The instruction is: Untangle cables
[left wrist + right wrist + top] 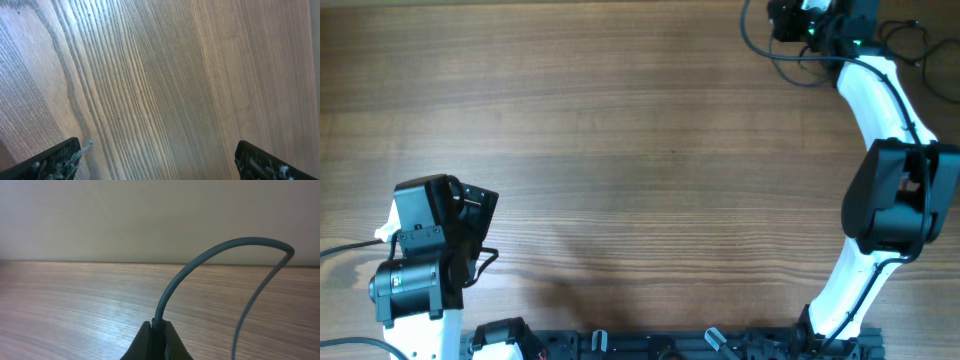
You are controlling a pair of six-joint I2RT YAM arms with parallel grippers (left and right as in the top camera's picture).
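**Right claw pinches a cable at the far corner; left arm sits folded**

The right arm (875, 105) reaches from its base at the near right edge of the table (640, 120) up to the far right corner. Its elbow is bent outward and its white forearm slants back toward the left. The right gripper (157, 339) is held well above the table, and its camera looks level along the wood toward a pale wall (150, 215). Its jaws are pressed together on one thin dark cable (200, 262). This rises from the pinch, arches over to the right, kinks sharply and drops back down out of the picture. From above, the rest of the cables (757, 46) lie in loose loops on the wood just beside that gripper. How they cross one another is too small to tell. A thicker black lead (903, 100) runs along the forearm itself.

The left arm (415, 270) is folded at the near left corner, well apart from the cables. The left gripper (157, 162) points down at the wood, its fingers (50, 160) spread wide over the bare grain.
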